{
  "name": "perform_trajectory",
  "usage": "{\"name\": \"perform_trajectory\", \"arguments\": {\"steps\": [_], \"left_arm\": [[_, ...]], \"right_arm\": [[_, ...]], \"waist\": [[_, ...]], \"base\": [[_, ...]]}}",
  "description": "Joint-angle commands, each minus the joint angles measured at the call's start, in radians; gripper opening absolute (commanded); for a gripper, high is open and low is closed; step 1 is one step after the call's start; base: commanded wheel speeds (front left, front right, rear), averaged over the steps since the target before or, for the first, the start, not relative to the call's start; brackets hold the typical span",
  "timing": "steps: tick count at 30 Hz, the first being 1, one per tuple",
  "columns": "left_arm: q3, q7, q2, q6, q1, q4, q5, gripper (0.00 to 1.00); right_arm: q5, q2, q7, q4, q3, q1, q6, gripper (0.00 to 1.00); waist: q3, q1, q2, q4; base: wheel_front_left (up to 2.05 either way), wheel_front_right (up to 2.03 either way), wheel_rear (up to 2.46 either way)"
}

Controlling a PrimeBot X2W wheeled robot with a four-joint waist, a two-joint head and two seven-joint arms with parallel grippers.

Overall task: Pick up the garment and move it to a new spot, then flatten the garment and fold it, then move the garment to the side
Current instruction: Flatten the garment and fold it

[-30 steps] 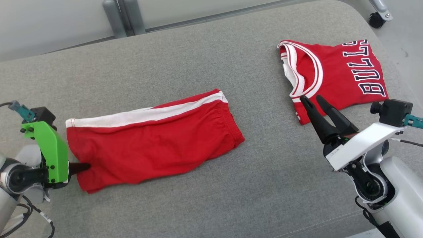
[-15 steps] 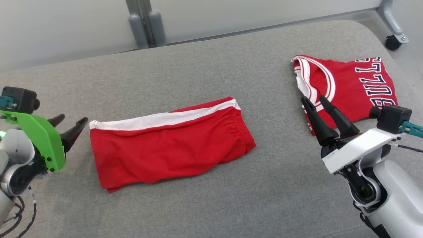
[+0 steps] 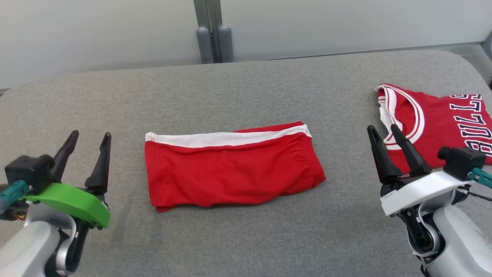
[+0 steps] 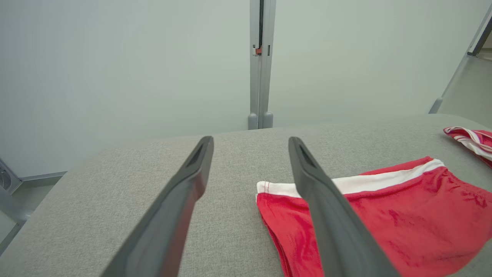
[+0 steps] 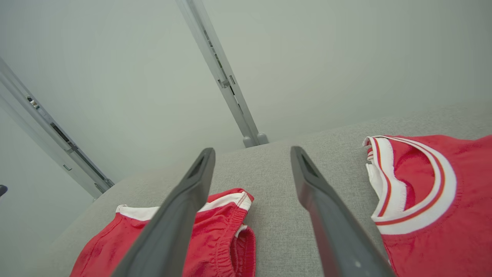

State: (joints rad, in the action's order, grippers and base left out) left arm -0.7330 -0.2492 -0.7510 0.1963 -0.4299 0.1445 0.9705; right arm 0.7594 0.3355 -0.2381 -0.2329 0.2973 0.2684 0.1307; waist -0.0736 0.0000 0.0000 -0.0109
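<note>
At 8 o'clock the left gripper point(image 3: 91, 134) is held open and empty, and at 4 o'clock the right gripper point(image 3: 382, 127) likewise. The red shorts point(image 3: 234, 169) are seen folded double at the centre of the grey pad point(image 3: 246, 88), with the jersey point(image 3: 442, 123) at 2 o'clock. If one edge is pinched, only the top layer may be caught and the fold undone.

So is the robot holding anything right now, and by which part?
Nothing. The left gripper and right gripper both stand open, clear of the red shorts.
</note>
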Motion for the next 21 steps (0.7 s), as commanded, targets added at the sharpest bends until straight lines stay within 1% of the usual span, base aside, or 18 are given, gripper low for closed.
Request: {"name": "perform_trajectory", "arguments": {"steps": [1,2,4,6,7,9,11,14,17,21], "left_arm": [[0.027,-0.011,0.025,0.032,0.044,-0.018,-0.024,1.00],[0.046,-0.014,0.039,0.046,0.064,-0.034,-0.034,1.00],[0.108,-0.017,0.081,0.072,0.104,-0.077,-0.089,1.00],[0.150,-0.016,0.126,0.077,0.165,-0.116,-0.141,1.00],[0.177,-0.015,0.152,0.072,0.189,-0.136,-0.166,1.00],[0.206,-0.015,0.185,0.057,0.234,-0.154,-0.213,1.00],[0.232,-0.015,0.223,0.043,0.269,-0.159,-0.234,1.00],[0.255,-0.016,0.262,0.012,0.302,-0.154,-0.273,1.00],[0.261,-0.016,0.287,-0.016,0.317,-0.137,-0.295,1.00],[0.268,-0.016,0.317,-0.050,0.314,-0.109,-0.320,1.00]], "right_arm": [[-0.019,-0.006,-0.007,-0.009,-0.006,-0.021,0.000,1.00],[-0.028,-0.009,-0.010,-0.016,-0.010,-0.027,0.000,1.00],[-0.044,-0.020,-0.013,-0.029,-0.019,-0.036,0.000,1.00],[-0.062,-0.026,-0.010,-0.050,-0.020,-0.042,0.000,1.00],[-0.065,-0.032,-0.003,-0.063,-0.025,-0.041,0.000,1.00],[-0.076,-0.039,0.017,-0.093,-0.025,-0.030,0.000,1.00],[-0.071,-0.053,0.046,-0.122,-0.028,-0.010,0.000,1.00],[-0.096,-0.065,0.096,-0.186,-0.041,0.029,0.000,1.00],[-0.127,-0.085,0.156,-0.263,-0.060,0.073,0.000,1.00],[-0.172,-0.106,0.265,-0.368,-0.080,0.140,0.000,1.00]], "waist": [[0.017,0.0000,0.0000,-0.033],[0.018,0.0000,0.0000,-0.040],[0.024,0.0000,0.0000,-0.055],[0.026,0.0000,0.0000,-0.069],[0.026,0.0000,0.0000,-0.078],[0.028,0.0000,0.0000,-0.094],[0.030,0.0000,0.0000,-0.111],[0.028,0.0000,0.0000,-0.136],[0.023,0.0000,0.0000,-0.163],[0.014,0.0000,0.0000,-0.196]], "base": [[0.00,0.00,0.00],[0.00,0.00,0.00],[0.00,0.00,0.00],[0.00,0.00,0.00],[0.00,0.00,0.00],[0.00,0.00,0.00],[0.00,0.00,0.00],[0.00,0.00,0.00],[0.00,0.00,0.00],[0.00,0.00,0.00]]}}
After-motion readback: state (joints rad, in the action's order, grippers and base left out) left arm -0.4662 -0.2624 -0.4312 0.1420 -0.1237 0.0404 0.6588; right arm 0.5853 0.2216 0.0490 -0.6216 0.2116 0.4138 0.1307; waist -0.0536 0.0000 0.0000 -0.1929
